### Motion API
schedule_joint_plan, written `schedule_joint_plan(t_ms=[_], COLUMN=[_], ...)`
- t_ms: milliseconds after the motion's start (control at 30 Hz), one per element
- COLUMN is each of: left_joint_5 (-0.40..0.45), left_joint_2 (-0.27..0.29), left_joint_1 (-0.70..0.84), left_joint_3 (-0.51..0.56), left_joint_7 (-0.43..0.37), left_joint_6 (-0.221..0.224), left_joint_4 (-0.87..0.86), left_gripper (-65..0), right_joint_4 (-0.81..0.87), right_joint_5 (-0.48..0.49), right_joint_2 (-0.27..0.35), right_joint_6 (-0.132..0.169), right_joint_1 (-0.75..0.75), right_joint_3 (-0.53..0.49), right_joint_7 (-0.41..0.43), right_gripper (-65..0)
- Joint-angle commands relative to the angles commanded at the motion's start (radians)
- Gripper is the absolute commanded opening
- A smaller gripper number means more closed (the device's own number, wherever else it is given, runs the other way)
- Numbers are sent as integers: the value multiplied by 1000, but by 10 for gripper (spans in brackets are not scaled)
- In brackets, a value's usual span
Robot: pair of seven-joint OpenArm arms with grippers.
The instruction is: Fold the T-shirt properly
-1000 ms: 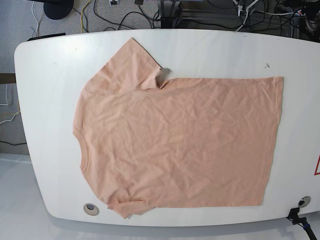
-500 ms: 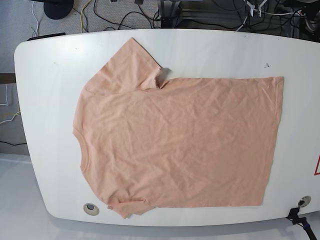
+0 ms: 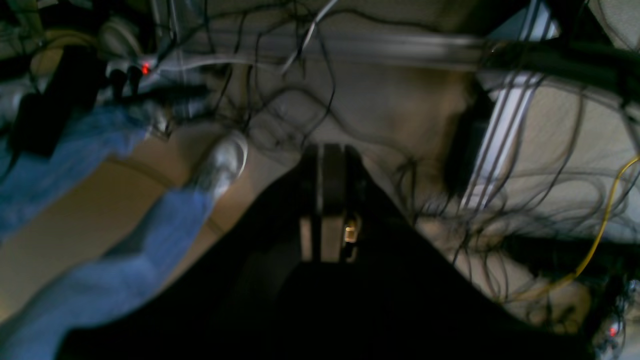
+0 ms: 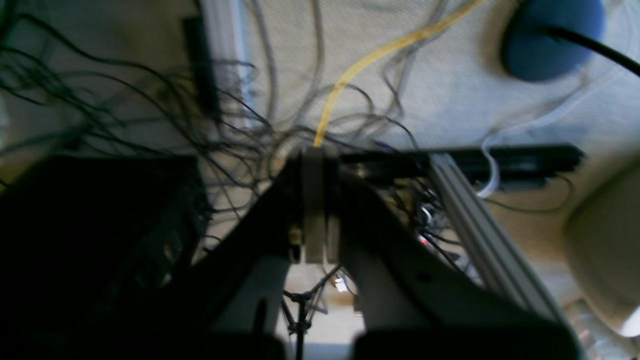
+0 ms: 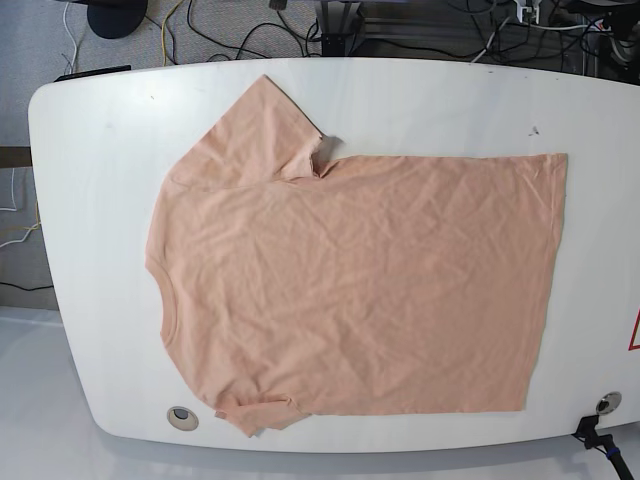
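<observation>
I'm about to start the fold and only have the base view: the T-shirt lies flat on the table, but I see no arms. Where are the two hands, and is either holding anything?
Observer: The left hand is shut on nothing. Its camera looks at tangled cables on the floor, not at the T-shirt.
Operator: And the right one?
Observer: The right hand is also shut and empty, with a yellow cable on the floor beyond it.
Operator: Anyone near the rig?
Observer: Yes. The left wrist view shows legs in blue trousers and a pale shoe beside the cables.
</observation>
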Motion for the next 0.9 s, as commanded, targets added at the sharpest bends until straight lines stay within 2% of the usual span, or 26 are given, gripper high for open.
schedule_joint_plan(t_ms=[133,467,667,800,900], left_joint_5=[1,-23,-45,-64,-70], left_joint_2=[-24,-80,-103,-132,-144], left_joint_1=[108,294,368,400,409], left_joint_3=[4,16,15,15,8], left_joint_7=[8,63,64,76,92], left_joint_6=[-1,-4,-8,-8,-10], left_joint_4=[170,548,723,837,903], left_gripper=[-650,-650,-650,-650,-650], right_joint_4=[163,719,1020,1201,1299], right_joint_5=[-8,-9,-16,61,166], right_joint_2=[10,68,90,96,99], right_joint_6=[-1,0,-4,8,43], right_joint_1=[-111,-393,-517,-564,-575], right_joint_3=[4,20,97,175,226], right_joint_7=[-4,-25,-51,-77,-94], right_gripper=[-650,-650,-650,-650,-650])
